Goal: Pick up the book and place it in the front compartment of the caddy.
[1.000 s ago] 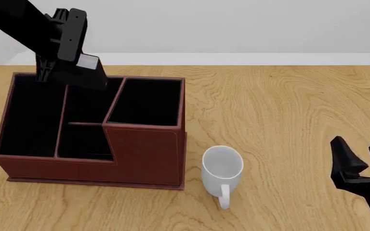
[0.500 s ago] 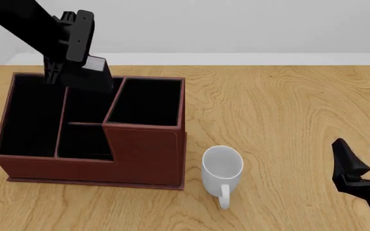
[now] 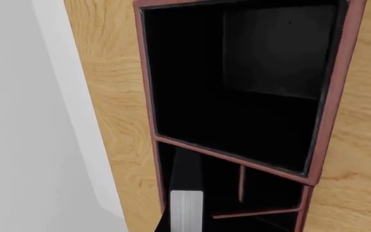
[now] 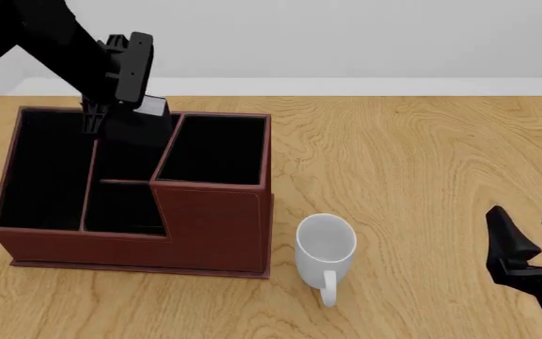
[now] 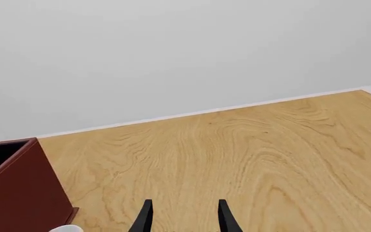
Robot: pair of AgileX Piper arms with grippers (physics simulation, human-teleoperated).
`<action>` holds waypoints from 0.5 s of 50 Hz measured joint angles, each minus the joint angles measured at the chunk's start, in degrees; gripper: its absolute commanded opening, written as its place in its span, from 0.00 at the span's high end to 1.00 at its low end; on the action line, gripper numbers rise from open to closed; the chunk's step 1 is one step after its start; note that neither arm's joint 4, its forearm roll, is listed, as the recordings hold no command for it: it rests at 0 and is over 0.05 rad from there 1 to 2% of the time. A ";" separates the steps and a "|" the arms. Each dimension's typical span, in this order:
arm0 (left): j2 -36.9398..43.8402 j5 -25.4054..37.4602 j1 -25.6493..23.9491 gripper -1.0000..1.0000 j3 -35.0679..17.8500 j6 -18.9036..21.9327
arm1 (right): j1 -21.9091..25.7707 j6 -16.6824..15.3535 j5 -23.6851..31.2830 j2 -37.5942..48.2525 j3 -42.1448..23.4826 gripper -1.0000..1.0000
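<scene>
The left end effector [image 4: 121,85] is clamped on the book [image 4: 144,116], held above the back middle of the caddy [image 4: 205,219]. It should probably lower the book straight between the dividers before letting go. The right end effector [image 4: 533,244], fingers apart, idles low over the worktop [image 4: 422,176].

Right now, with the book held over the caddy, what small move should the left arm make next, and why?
Probably lower the left gripper straight down. It holds the book over the caddy's back middle slot, so the book is already above the place where it should go in.
</scene>
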 measured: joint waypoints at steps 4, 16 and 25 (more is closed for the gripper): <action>0.46 -0.13 -0.28 1.00 -0.08 -0.48 | -0.05 -0.02 -0.07 0.06 0.09 0.00; 0.57 -0.43 -0.36 1.00 0.04 -1.58 | -0.15 -0.05 -0.39 0.29 0.39 0.00; 0.70 -1.17 -0.14 1.00 0.64 -2.08 | -0.20 -0.11 -0.89 0.75 0.62 0.00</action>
